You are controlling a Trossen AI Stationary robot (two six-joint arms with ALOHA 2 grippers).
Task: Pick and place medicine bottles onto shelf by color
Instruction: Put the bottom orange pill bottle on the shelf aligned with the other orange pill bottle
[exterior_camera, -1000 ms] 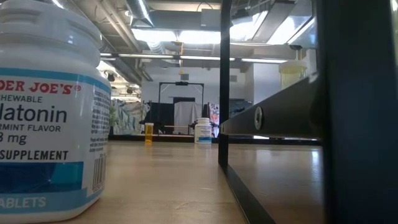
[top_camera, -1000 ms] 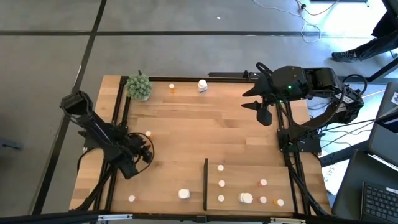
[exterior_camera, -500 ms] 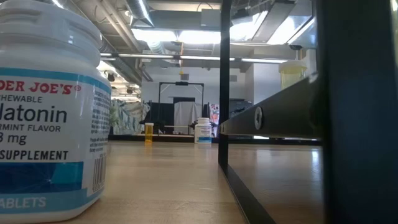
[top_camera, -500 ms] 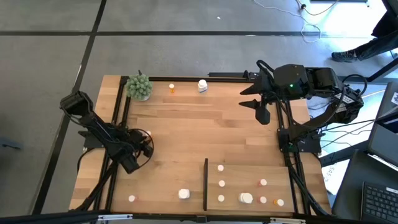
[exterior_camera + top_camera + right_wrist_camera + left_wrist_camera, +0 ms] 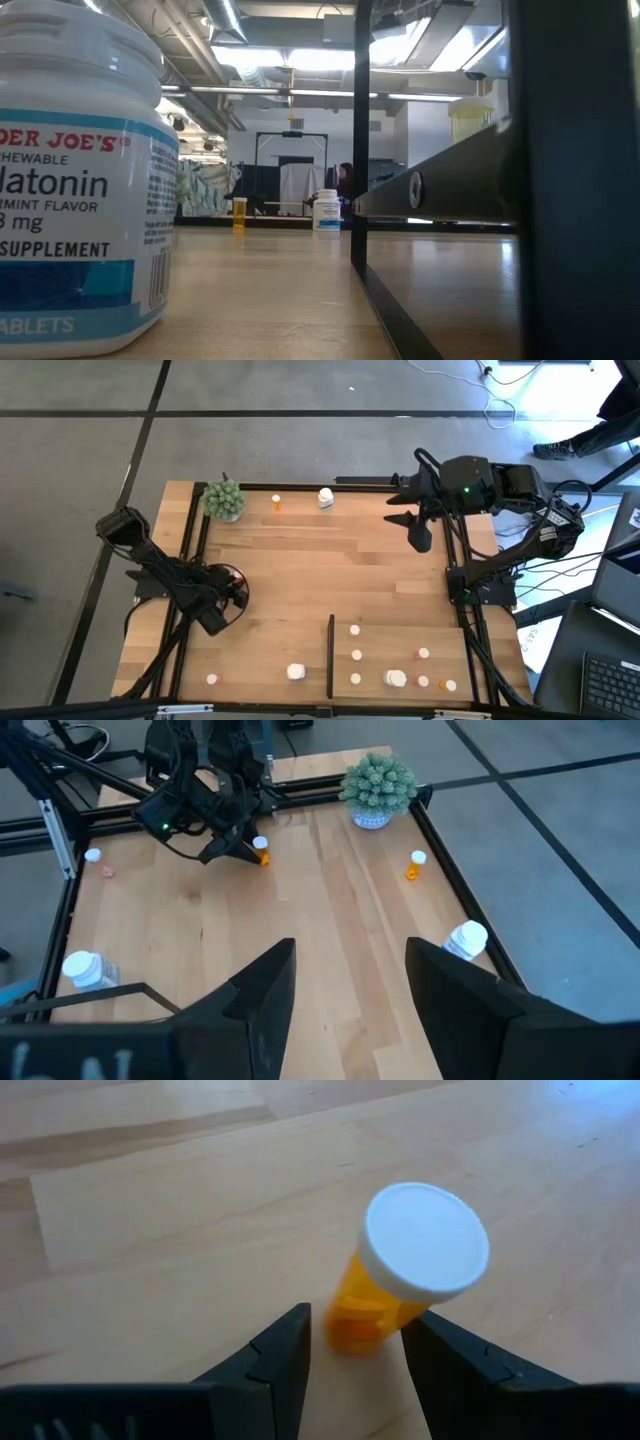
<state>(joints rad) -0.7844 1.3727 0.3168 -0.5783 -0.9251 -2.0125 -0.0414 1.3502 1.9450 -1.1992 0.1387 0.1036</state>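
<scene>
Jaws of the left gripper (image 5: pixel 355 1342) stand apart around the base of an upright orange bottle (image 5: pixel 400 1275) with a white cap, which sits on the worktop (image 5: pixel 300 570) near its left edge, well away from the shelf (image 5: pixel 400 635); a good grasp probably means easing in until the bottle is centred between the fingers (image 5: pixel 285 1345), then closing squarely so it does not tip. Behind them, the left arm reaches low across the worktop with its wrist angled down. Right gripper (image 5: pixel 412 523), jaws also apart and empty, hovers high at the far right edge, looking back across the worktop.
</scene>
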